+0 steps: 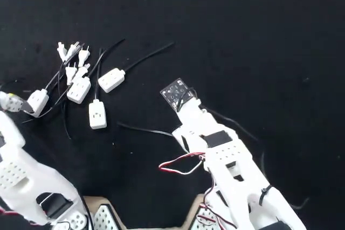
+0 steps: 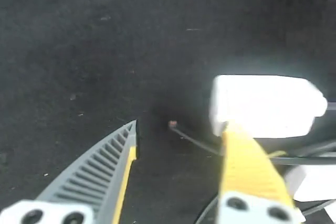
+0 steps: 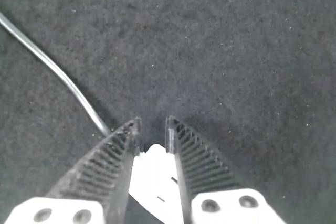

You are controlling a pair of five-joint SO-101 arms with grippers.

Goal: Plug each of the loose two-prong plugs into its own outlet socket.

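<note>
Several white outlet sockets on black cords lie at the table's left: one [image 1: 38, 100] at the far left, others [image 1: 79, 89], [image 1: 111, 79], [image 1: 97, 114] beside it. A cluster of loose white two-prong plugs [image 1: 73, 57] lies just behind them. My left gripper [image 2: 181, 129] is open over the black mat, and its yellow finger [image 2: 247, 166] touches the edge of the far-left socket [image 2: 265, 106]. My right gripper [image 3: 152, 127] is shut on a small white piece [image 3: 155, 182]. I cannot tell whether that piece is a plug or a socket. A black cord [image 3: 58, 74] runs away from it.
The right arm [image 1: 215, 149] reaches over the table's middle with its red and white wires [image 1: 180, 162] hanging loose. A black cord [image 1: 143, 129] trails from under it towards the sockets. Black mat [image 1: 259, 52] covers the table's right half.
</note>
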